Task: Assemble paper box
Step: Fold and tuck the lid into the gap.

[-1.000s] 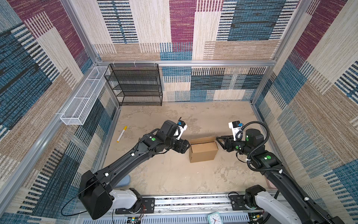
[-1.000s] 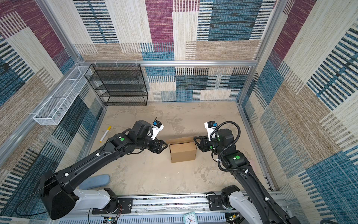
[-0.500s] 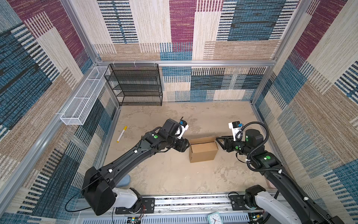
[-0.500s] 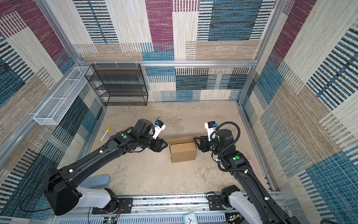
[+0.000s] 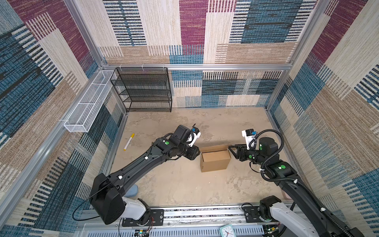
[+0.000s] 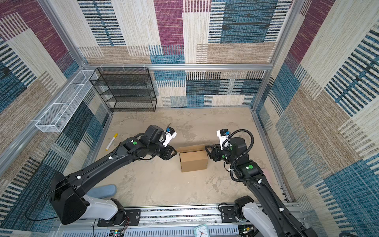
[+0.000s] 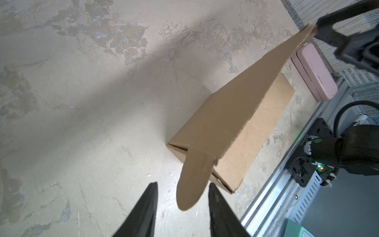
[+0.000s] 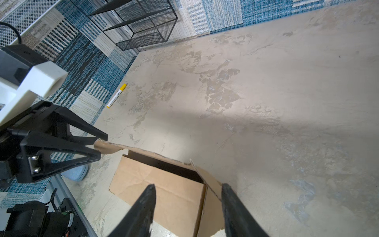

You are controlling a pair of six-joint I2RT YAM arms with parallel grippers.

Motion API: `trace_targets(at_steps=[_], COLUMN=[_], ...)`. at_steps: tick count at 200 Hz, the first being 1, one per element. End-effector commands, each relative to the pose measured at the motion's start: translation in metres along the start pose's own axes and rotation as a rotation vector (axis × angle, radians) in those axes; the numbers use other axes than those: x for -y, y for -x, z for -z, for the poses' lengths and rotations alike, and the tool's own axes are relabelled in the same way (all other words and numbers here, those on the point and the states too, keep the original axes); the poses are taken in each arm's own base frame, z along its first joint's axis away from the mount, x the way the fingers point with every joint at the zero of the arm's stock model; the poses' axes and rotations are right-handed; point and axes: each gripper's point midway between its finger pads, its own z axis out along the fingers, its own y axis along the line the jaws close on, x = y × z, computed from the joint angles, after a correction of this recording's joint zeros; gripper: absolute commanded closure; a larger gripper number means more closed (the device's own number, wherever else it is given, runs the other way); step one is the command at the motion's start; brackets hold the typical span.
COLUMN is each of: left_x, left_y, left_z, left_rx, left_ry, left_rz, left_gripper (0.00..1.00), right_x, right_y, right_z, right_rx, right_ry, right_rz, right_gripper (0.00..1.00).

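Observation:
The brown paper box (image 5: pixel 215 161) (image 6: pixel 193 162) sits mid-table, its long lid flap (image 7: pixel 235 115) raised along the far edge. My left gripper (image 5: pixel 198 152) (image 6: pixel 175 152) (image 7: pixel 183 184) is at the box's left end. It is open, with the flap's rounded tab (image 7: pixel 192 180) hanging between the fingers, nearer one of them. My right gripper (image 5: pixel 230 148) (image 6: pixel 206 149) (image 8: pixel 188 185) is at the right end, open and straddling the box's end (image 8: pixel 164 184). The flap's other tab (image 8: pixel 213 184) leans by one finger.
A yellow-capped marker (image 5: pixel 128 141) (image 6: pixel 111 141) (image 8: pixel 117 95) lies at the left of the table. A black wire shelf (image 5: pixel 143 90) stands at the back left, with a white wire basket (image 5: pixel 88 104) on the left wall. A pink case (image 7: pixel 313 71) lies by the right wall.
My left gripper has edged toward the box's left end and its jaws have narrowed round the tab. The right jaws have widened a little. The box stays in place.

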Motion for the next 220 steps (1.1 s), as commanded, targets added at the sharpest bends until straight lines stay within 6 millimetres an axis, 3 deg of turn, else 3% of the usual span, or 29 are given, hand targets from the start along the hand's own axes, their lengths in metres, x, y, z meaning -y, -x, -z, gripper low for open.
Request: trace_targets(at_steps=[1,43,154,220], left_x=[-0.002,-0.001,0.002,0.003], left_y=[0.001,0.001,0.001,0.0], left_z=[0.001,0.001,0.0,-0.001], left_rx=[-0.001,-0.004,-0.011,-0.024], left_ry=[0.012,0.007,-0.011,-0.015], left_rz=[-0.024,-0.02,-0.012,0.019], left_gripper=[0.56,0.62,0.7,0.73], right_x=[-0.005,-0.006,-0.007,-0.008], right_y=[0.008,0.008,0.001,-0.002], right_z=[0.0,-0.001,-0.002,-0.001], right_rx=[0.033,0.025,0.004,-0.011], right_ry=[0.023,0.033,0.046,0.049], right_rz=[0.025,0.025,0.021,0.009], right_gripper=[0.48,0.57,0.58,0.66])
